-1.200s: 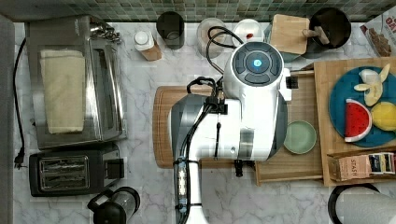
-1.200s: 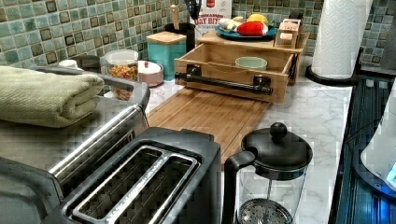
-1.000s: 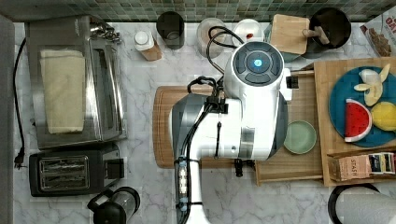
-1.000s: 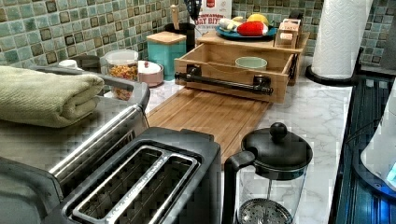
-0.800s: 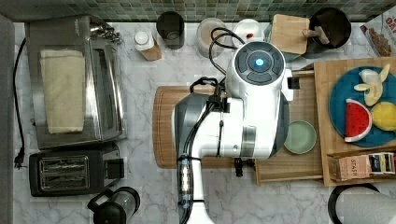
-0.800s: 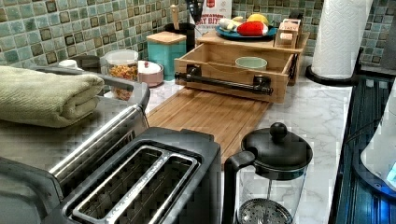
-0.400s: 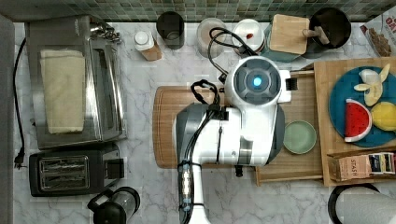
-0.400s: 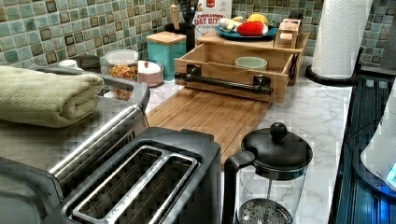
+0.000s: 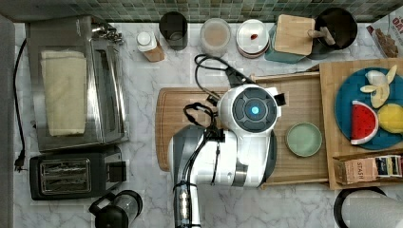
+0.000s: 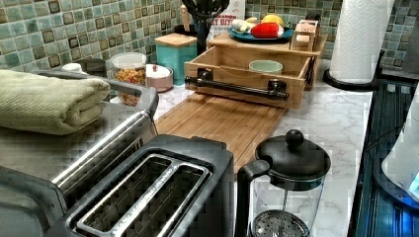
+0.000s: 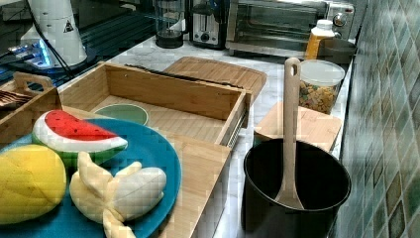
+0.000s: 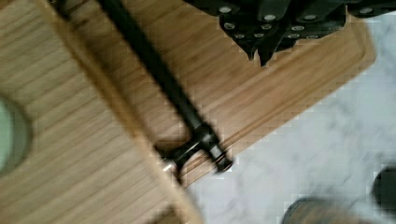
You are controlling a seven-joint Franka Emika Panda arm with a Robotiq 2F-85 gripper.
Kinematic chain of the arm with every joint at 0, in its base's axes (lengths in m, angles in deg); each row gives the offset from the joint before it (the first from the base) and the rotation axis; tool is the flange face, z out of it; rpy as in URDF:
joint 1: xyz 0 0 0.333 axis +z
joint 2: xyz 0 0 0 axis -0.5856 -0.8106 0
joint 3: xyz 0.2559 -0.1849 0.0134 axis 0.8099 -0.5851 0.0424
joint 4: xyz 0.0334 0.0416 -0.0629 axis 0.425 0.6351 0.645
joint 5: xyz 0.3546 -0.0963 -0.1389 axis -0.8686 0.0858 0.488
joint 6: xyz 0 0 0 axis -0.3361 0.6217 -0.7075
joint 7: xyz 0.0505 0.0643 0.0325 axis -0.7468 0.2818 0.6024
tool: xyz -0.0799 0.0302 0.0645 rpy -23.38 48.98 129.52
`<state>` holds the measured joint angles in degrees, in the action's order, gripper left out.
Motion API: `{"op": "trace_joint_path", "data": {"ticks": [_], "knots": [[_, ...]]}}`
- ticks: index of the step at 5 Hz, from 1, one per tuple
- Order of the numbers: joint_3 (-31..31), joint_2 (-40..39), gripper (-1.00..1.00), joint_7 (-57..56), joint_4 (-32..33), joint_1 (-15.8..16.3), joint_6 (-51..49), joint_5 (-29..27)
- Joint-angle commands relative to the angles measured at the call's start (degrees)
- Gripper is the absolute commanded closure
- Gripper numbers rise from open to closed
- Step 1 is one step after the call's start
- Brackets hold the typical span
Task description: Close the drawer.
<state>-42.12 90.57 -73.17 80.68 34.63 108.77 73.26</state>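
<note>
Above the open drawer [image 9: 304, 102], arm lower in the top view than before.

White arm [image 9: 228, 156] with black cables [image 9: 209, 71] and blue-lit round cap [image 9: 254, 110].

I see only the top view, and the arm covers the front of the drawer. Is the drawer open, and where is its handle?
Observer: In the left view the drawer stands open, and its black bar handle faces the cutting board.
Operator: Is the gripper on the handle?
Observer: No. In the wrist view the gripper hangs over the cutting board, apart from the handle.
Operator: Does anything inside rise above the rim?
Observer: It seems not. In the right view the green bowl sits lower than the drawer's walls.
</note>
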Motion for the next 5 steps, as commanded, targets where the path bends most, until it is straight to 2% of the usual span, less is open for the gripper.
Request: {"op": "trace_joint_path", "data": {"ticks": [1,2,3,4,5], "knots": [[3.48,3.97,1.0,-17.04,7.62,5.47,5.28,-2.53],[3.38,4.09,1.0,-19.04,12.54,6.95,11.06,1.93],[4.01,3.31,1.0,-20.25,16.33,6.73,15.4,5.06],[5.14,0.16,1.0,-17.73,15.07,6.02,12.55,10.3],[4.79,-0.64,1.0,-17.52,17.87,5.69,16.22,13.53]]}}
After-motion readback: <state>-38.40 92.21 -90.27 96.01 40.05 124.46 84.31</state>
